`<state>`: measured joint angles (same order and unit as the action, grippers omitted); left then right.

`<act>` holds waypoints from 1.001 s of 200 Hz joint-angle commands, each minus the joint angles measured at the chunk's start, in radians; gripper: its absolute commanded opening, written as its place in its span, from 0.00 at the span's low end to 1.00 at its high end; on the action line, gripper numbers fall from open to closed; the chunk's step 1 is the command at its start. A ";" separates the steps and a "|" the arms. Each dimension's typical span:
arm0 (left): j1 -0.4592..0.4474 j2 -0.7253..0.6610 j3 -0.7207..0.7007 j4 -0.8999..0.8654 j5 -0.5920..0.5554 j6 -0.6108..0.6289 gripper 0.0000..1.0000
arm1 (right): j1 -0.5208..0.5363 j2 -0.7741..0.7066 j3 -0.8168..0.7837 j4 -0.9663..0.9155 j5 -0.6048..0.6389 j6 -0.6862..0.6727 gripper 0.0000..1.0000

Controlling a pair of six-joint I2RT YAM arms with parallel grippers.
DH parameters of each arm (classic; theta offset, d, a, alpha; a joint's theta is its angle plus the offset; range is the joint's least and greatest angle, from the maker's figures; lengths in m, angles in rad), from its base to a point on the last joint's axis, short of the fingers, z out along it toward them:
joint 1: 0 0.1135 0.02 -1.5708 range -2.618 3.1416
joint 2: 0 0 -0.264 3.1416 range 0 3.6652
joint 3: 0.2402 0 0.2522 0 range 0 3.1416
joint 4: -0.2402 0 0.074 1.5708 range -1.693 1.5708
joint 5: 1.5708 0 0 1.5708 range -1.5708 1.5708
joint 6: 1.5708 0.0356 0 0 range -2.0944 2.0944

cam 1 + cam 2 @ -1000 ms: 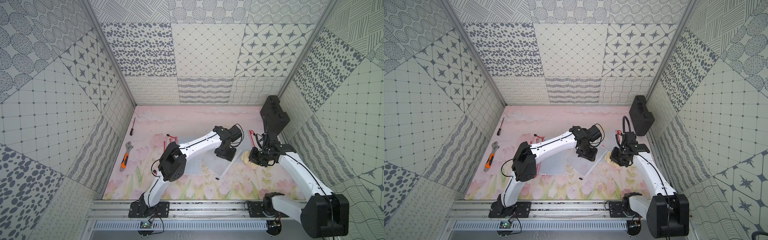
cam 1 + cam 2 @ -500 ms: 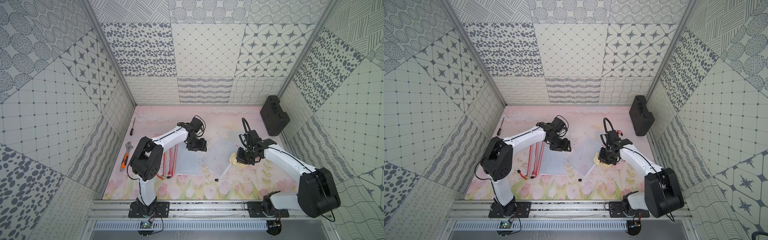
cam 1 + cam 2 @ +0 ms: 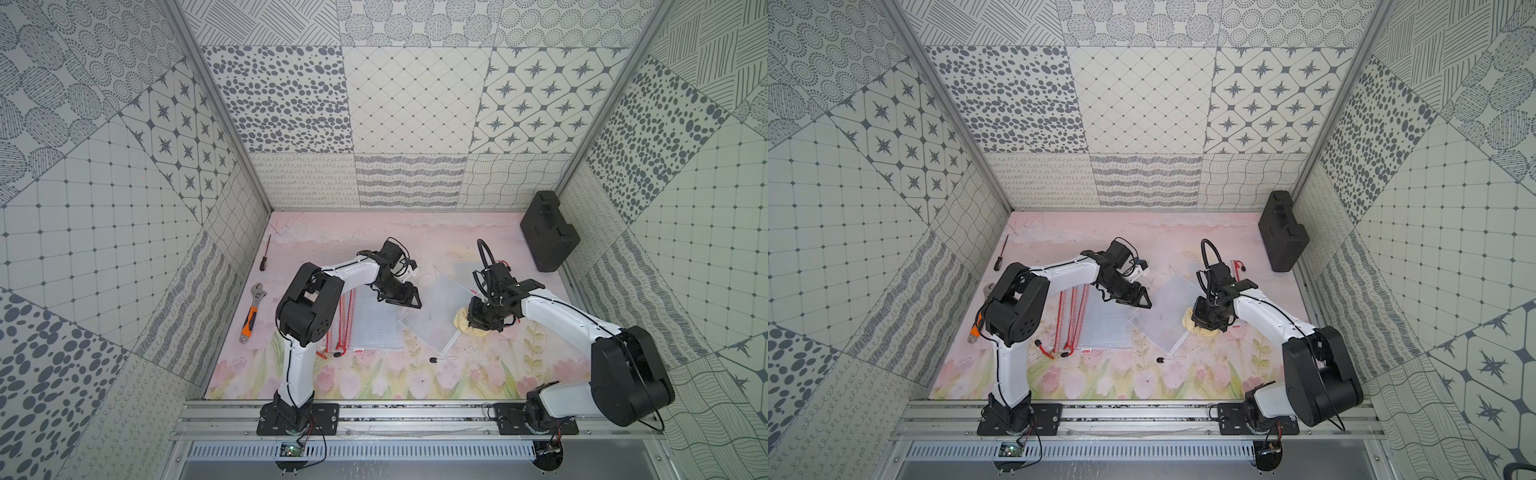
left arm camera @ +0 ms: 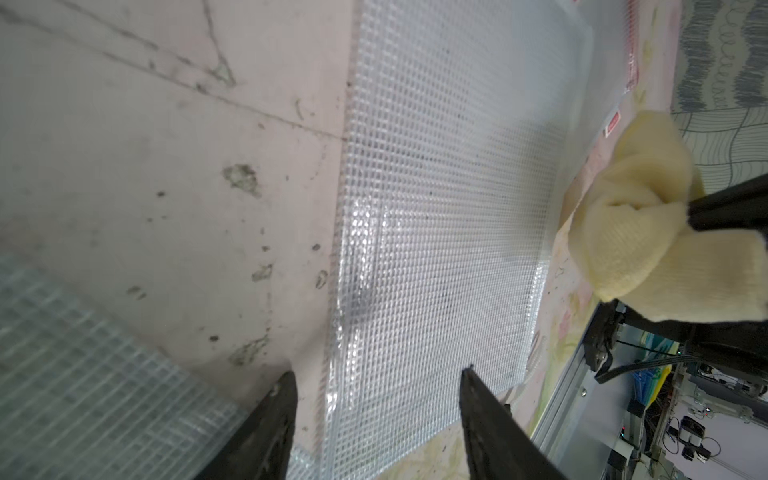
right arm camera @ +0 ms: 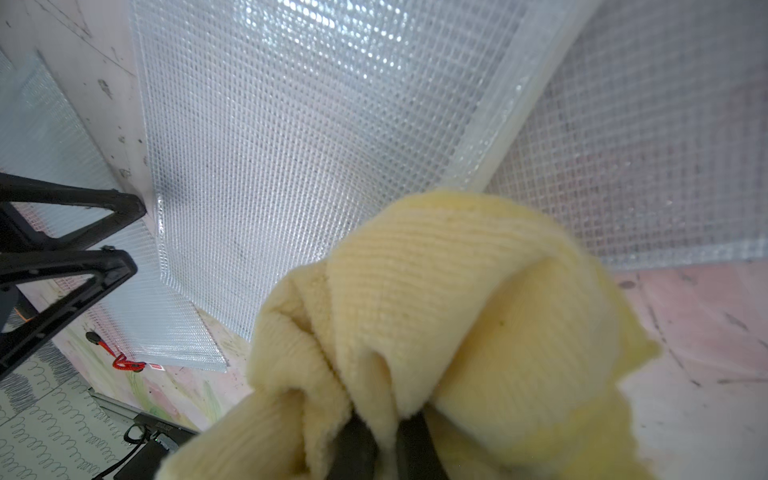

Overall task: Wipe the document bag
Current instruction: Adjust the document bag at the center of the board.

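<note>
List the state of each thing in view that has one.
left gripper, open above the document bag edge
right gripper, shut on the yellow cloth
document bag, lying flat, unheld
yellow cloth, bunched at the bag's edge
black case, closed, standing

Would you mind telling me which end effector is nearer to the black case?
Right. The right end effector, shut on the yellow cloth, is nearer the black case; the left end effector is across the middle document bag, farther away.

Left hand (image 4: 377,401) gapes above document bag's (image 4: 436,208) edge.
</note>
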<state>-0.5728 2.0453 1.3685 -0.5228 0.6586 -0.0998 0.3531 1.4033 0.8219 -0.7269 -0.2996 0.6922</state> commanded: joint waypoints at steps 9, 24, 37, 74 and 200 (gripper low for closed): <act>0.004 0.043 -0.001 0.006 0.121 0.114 0.61 | 0.004 0.020 -0.013 0.033 0.002 0.005 0.00; 0.004 0.055 -0.007 -0.006 0.149 0.125 0.59 | 0.006 0.033 -0.013 0.038 0.001 0.003 0.00; 0.002 0.050 -0.026 -0.007 0.178 0.135 0.58 | 0.006 0.038 -0.012 0.041 0.000 0.002 0.00; 0.002 0.000 -0.084 0.012 0.208 0.127 0.55 | 0.012 0.056 -0.019 0.058 -0.005 0.002 0.00; -0.072 -0.214 -0.348 0.136 0.132 -0.070 0.51 | 0.039 0.114 -0.041 0.098 0.005 -0.001 0.00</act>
<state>-0.6346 1.9278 1.1149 -0.4484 0.8680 -0.0628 0.3824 1.5043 0.7963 -0.6510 -0.3080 0.6956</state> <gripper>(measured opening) 0.510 0.093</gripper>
